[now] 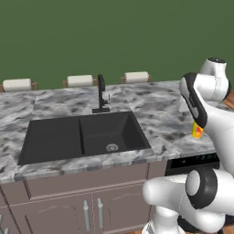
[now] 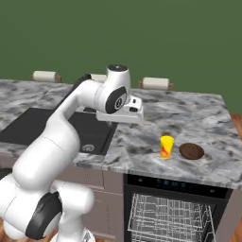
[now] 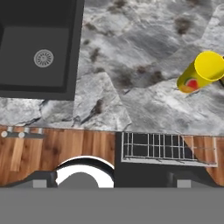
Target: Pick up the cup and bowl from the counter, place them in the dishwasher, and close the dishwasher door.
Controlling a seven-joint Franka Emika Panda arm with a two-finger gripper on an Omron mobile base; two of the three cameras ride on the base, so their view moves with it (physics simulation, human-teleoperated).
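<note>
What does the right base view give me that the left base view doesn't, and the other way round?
Right base view: the bowl on the counter just right of the cup, plus the dishwasher with its white wire rack exposed below them. Left base view: the whole black double sink and the tap, unblocked. Shared: the marble counter, the yellow cup (half hidden behind the arm on the left) and the dishwasher's control strip.

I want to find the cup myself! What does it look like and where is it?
Find the grey-and-white marble counter, to the right of the black sink. Above the open dishwasher stands a small bright yellow cup with a reddish patch, upright beside a flat dark-brown bowl.
</note>
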